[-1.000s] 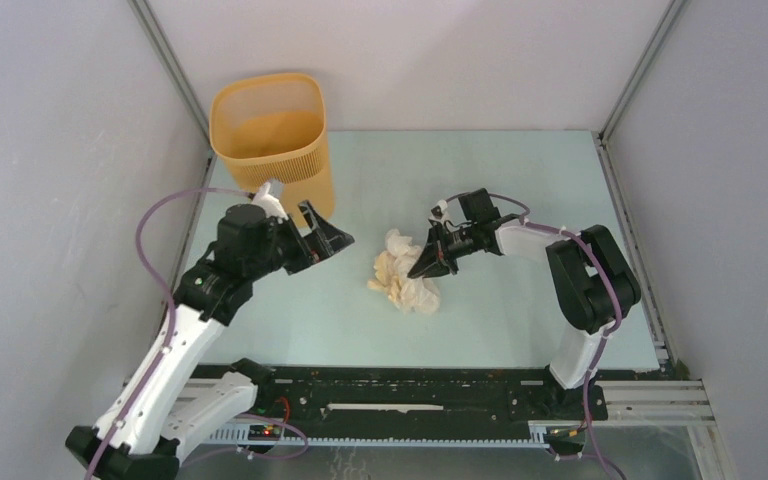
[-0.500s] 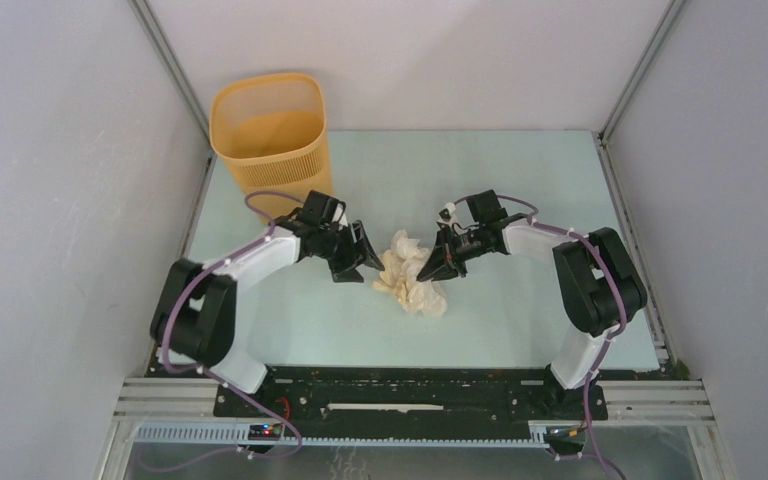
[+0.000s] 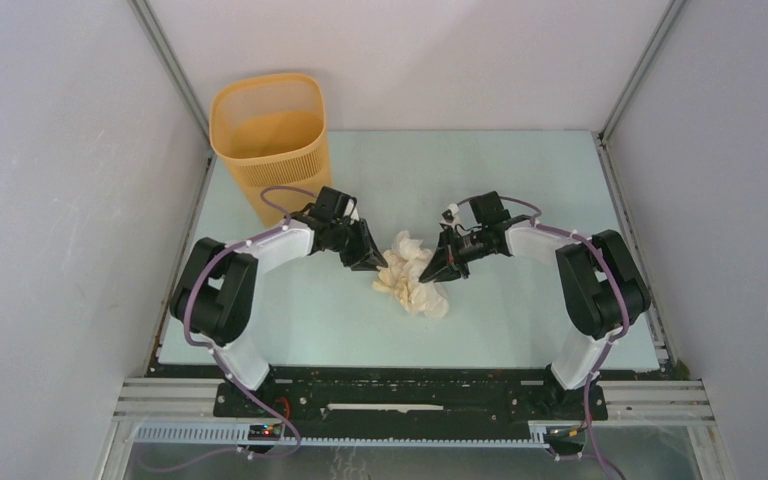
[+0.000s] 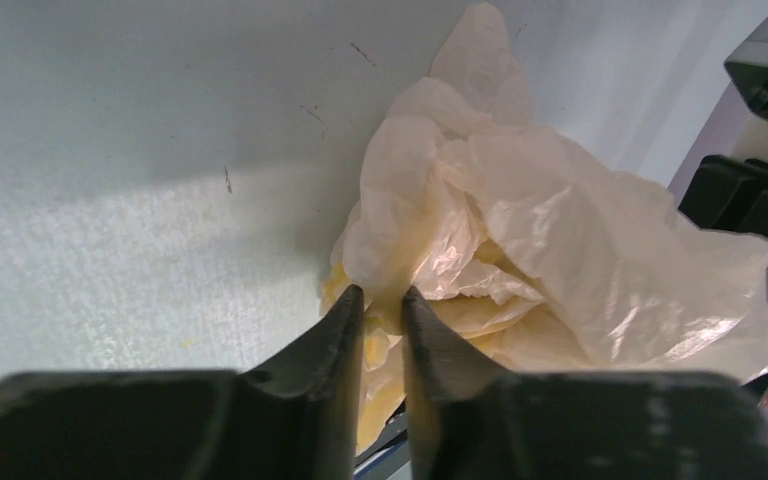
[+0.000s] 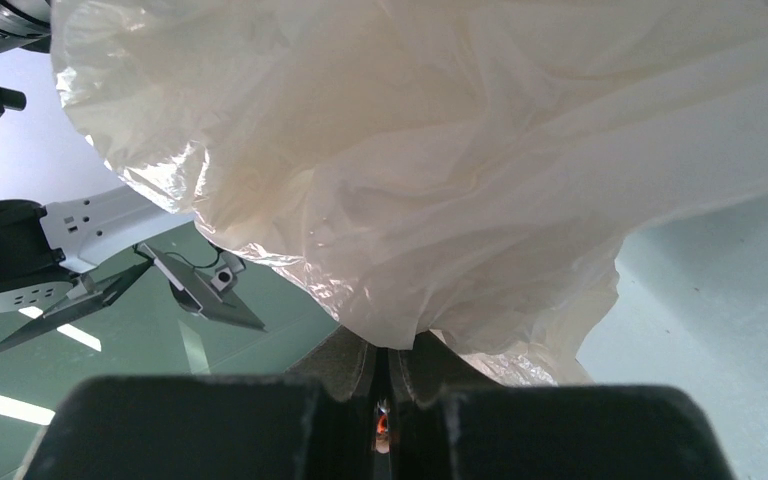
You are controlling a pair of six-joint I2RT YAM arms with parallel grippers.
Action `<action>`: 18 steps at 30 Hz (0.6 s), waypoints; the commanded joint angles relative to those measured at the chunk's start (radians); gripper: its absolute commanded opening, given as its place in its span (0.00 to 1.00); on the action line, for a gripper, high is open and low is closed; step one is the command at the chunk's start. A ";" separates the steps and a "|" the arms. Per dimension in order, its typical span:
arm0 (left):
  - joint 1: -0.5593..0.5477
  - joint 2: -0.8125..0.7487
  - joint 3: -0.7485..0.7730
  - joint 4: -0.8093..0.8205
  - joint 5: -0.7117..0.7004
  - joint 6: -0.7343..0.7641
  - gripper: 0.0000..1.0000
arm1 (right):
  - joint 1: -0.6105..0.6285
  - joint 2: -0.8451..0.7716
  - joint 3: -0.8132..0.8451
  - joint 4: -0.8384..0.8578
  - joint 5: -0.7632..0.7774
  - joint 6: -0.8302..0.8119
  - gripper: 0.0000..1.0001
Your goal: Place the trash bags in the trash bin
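A crumpled, translucent cream trash bag (image 3: 412, 280) lies on the pale green table, right of and nearer than the yellow-orange ribbed trash bin (image 3: 272, 140), which stands upright at the back left. My left gripper (image 3: 372, 262) is low at the bag's left edge. In the left wrist view its jaws (image 4: 382, 295) stand almost together, with a fold of the bag (image 4: 560, 220) pinched between the tips. My right gripper (image 3: 432, 274) is at the bag's right side. In the right wrist view it (image 5: 382, 350) is shut on the bag (image 5: 440, 150), which billows above its tips.
White enclosure walls and metal corner posts (image 3: 175, 70) ring the table (image 3: 520, 180). The bin stands close to the left wall. The right gripper's black body (image 4: 760, 200) shows just behind the bag in the left wrist view. The left arm (image 5: 90, 225) shows in the right wrist view.
The left arm came down from beside the bin to the bag's left edge, and its jaws went from wide open to closed on the plastic. The right gripper stayed shut on the bag.
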 commanded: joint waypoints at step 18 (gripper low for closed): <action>0.229 -0.663 -0.230 -0.091 0.113 0.068 0.00 | -0.234 -0.109 -0.014 -0.232 0.091 -0.230 0.23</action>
